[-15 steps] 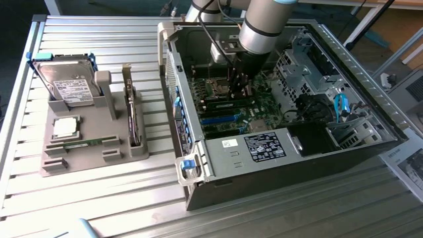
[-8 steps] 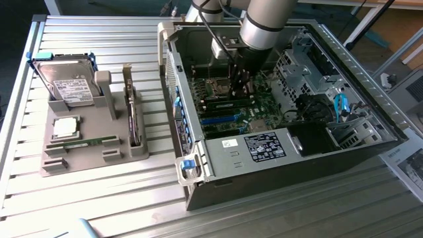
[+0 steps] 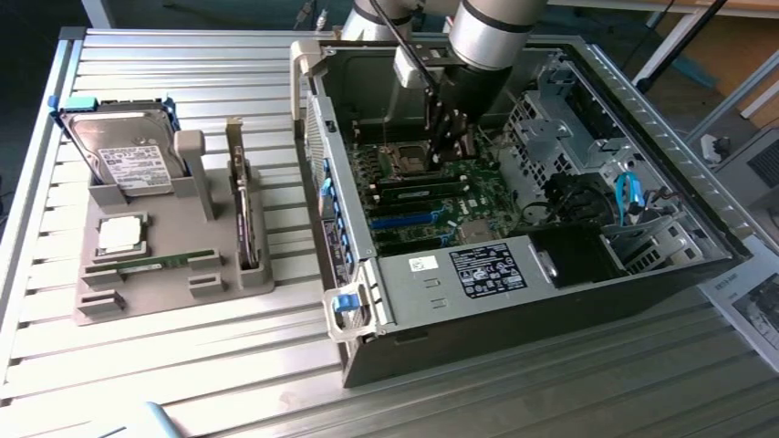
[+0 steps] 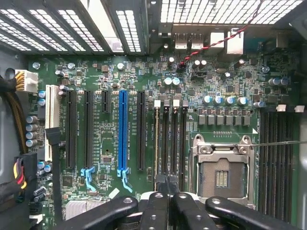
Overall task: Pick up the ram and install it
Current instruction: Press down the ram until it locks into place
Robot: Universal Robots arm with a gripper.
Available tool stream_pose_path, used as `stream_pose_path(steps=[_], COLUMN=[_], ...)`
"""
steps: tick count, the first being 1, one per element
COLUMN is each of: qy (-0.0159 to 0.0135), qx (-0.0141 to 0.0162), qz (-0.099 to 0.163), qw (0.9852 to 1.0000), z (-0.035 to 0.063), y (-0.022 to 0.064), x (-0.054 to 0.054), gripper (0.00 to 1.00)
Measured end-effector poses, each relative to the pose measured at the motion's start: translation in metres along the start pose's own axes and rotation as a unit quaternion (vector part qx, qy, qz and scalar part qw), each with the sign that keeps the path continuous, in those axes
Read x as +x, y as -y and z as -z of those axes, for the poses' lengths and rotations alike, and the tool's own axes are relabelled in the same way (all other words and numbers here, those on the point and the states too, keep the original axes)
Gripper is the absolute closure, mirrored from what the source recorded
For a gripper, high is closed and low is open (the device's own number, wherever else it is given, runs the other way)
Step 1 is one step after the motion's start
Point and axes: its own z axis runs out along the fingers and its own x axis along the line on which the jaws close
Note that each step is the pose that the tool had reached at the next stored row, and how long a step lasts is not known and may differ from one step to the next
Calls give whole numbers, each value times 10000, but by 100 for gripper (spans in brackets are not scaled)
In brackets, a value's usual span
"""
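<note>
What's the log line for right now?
gripper: shut, inside case, above memory slots | ram: green stick on tray

I am seeing even daylight washing over the slatted metal table (image 3: 182, 365) in the exterior view, with pale glare streaking along its ribs and soft, short shadows falling beside the grey holder (image 3: 159, 274). The open computer case (image 3: 681, 228) is sitting darker inside. In the wrist view, bright light is bleeding through the case's vent grilles (image 4: 230, 12), blowing them white, while the motherboard (image 4: 134, 139) is staying evenly lit and sharp.
</note>
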Motion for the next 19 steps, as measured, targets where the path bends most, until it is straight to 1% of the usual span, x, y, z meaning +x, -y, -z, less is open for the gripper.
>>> stream_pose_path(steps=[2, 4, 10, 14, 19], qy=[0, 0, -1, -1, -1], qx=[-1, 0, 0, -1, 0], qz=[0, 1, 0, 1, 1], qw=[10000, 10000, 10000, 10000, 10000], z=[-2, -6, -23, -35, -60], y=[-18, -58, -202, -280, -332], x=[0, -1, -3, -3, 11], gripper=[89, 89, 89, 89, 89])
